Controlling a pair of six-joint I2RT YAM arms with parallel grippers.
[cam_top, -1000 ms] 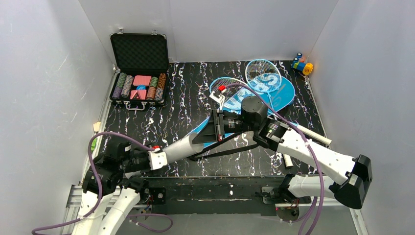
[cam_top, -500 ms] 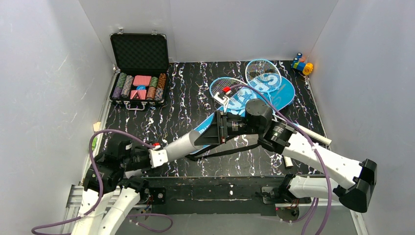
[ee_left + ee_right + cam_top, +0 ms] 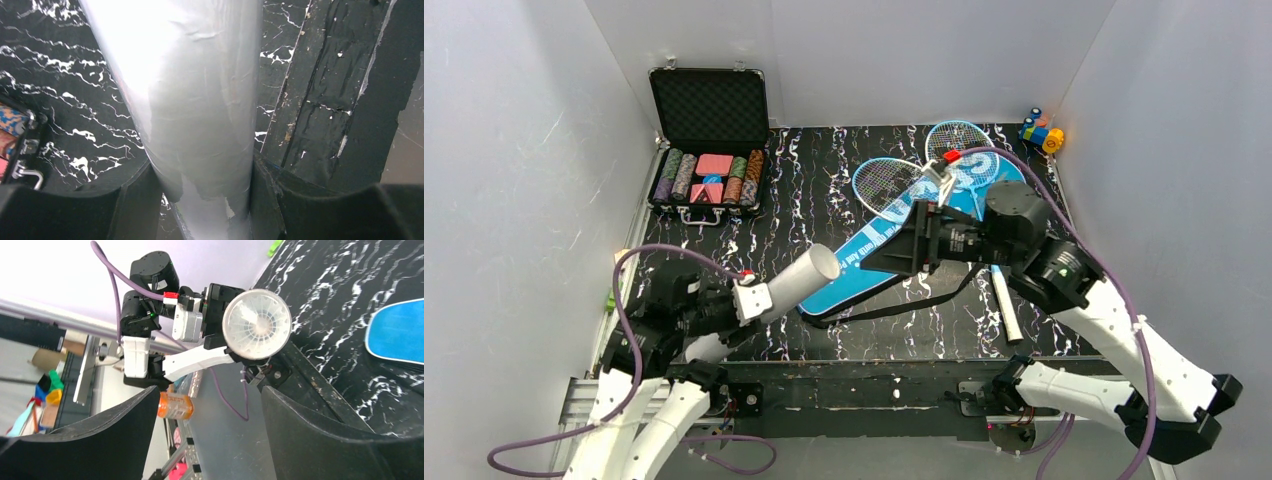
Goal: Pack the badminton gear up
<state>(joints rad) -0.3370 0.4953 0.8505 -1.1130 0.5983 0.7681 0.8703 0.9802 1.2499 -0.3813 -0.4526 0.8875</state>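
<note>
The tube (image 3: 796,279), pinched around its middle by the left gripper (image 3: 749,298), points its mouth straight at the right gripper (image 3: 894,243), which is spread, empty and near.

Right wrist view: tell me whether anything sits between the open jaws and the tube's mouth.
Nothing visible does. The tube, held by the left gripper, faces the right gripper across open air; a shuttlecock sits inside its mouth.

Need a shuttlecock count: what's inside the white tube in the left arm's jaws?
Seen end-on, the white tube shows what looks like one feather shuttlecock filling its mouth. Any others behind it are hidden.
</note>
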